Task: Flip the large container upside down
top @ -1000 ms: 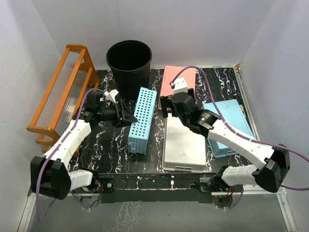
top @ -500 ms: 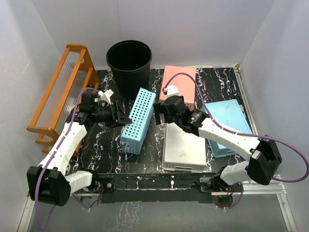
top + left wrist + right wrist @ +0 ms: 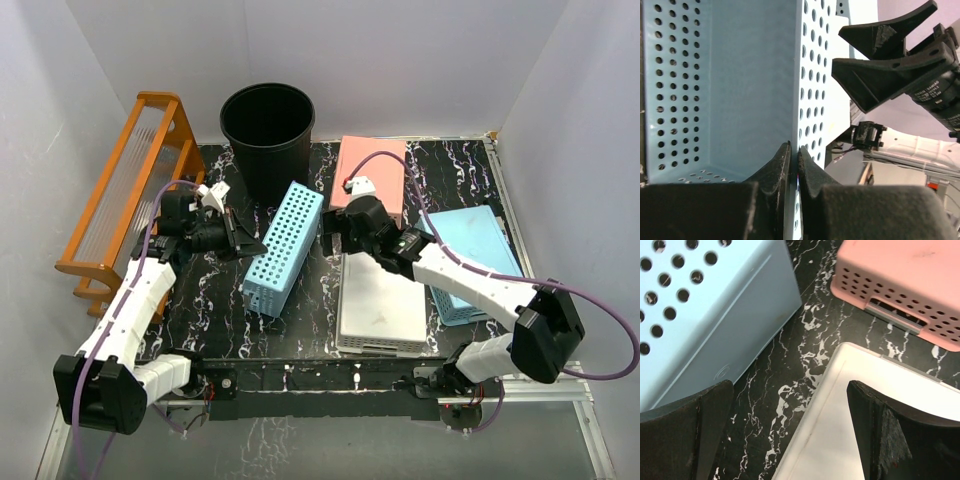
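Observation:
A tall black round bin stands upright with its mouth up at the back of the table, and neither gripper touches it. In front of it, my left gripper [image 3: 249,243] is shut on the long wall of the large container, a light blue perforated basket [image 3: 285,247], which stands on its side at an angle. In the left wrist view the pads [image 3: 782,162] pinch that thin wall [image 3: 799,75]. My right gripper [image 3: 331,230] hangs open just right of the basket, over the marble top [image 3: 785,375], with nothing between its fingers.
A white overturned basket [image 3: 380,300] lies front centre, a pink one [image 3: 372,178] behind it and a blue one [image 3: 470,250] to the right under the right arm. An orange rack [image 3: 130,190] stands along the left edge.
My left gripper has closed on the blue basket's wall, and the basket's near end has swung left. The right gripper has moved left toward the basket.

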Controlling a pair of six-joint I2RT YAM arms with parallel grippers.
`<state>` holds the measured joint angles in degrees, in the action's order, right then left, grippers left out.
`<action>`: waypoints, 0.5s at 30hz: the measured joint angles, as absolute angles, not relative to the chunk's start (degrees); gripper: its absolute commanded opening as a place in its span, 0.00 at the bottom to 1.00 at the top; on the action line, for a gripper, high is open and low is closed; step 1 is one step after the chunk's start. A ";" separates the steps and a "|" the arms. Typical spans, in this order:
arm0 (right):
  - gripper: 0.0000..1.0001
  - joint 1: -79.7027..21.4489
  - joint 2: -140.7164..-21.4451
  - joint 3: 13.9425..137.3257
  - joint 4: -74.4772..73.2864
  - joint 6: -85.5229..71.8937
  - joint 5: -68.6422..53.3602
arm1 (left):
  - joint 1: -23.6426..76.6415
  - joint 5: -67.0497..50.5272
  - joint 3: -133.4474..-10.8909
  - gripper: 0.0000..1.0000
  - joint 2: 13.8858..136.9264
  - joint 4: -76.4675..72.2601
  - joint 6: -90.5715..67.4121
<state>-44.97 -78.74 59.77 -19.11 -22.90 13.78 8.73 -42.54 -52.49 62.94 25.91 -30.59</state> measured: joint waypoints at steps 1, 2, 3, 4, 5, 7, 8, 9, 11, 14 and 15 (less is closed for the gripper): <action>0.98 -44.14 -78.56 59.77 -19.18 -22.96 13.34 | 8.73 -43.20 -52.40 0.00 63.07 25.39 -31.24; 0.98 -42.96 -78.13 59.64 -19.20 -23.09 12.84 | 8.73 -44.27 -52.25 0.00 63.35 24.32 -32.58; 0.98 -42.04 -77.56 59.42 -19.20 -23.14 12.58 | 8.71 -45.30 -51.88 0.00 63.57 22.85 -34.00; 0.98 -40.71 -76.66 59.13 -19.35 -23.24 12.01 | 8.71 -46.15 -51.37 0.00 63.75 21.32 -35.51; 0.98 -39.38 -75.64 58.98 -19.62 -23.31 11.75 | 8.69 -47.55 -50.41 0.00 63.90 18.85 -37.93; 0.98 -37.08 -73.63 58.96 -19.55 -23.31 11.40 | 8.69 -49.69 -48.16 0.00 64.14 13.50 -42.98; 0.98 -36.12 -72.62 58.96 -19.57 -23.29 11.38 | 8.69 -50.70 -46.85 0.00 64.31 10.50 -45.74; 0.98 -35.48 -71.85 58.96 -19.57 -23.22 11.40 | 8.69 -51.55 -45.67 0.00 64.47 7.70 -48.31; 0.98 -34.61 -70.65 59.13 -19.66 -22.87 11.42 | 8.67 -53.39 -42.11 0.00 64.62 -0.60 -55.22; 0.98 -34.04 -70.24 59.46 -19.79 -22.44 11.42 | 8.69 -55.11 -36.45 0.00 64.97 -13.91 -65.84; 0.98 -33.95 -70.24 59.46 -19.88 -22.39 11.42 | 8.67 -55.40 -34.68 0.00 64.99 -17.82 -69.04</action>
<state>-33.95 -70.24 59.46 -19.88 -22.39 11.42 8.67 -55.40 -34.68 64.99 -17.82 -69.04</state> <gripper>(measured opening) 0.981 0.042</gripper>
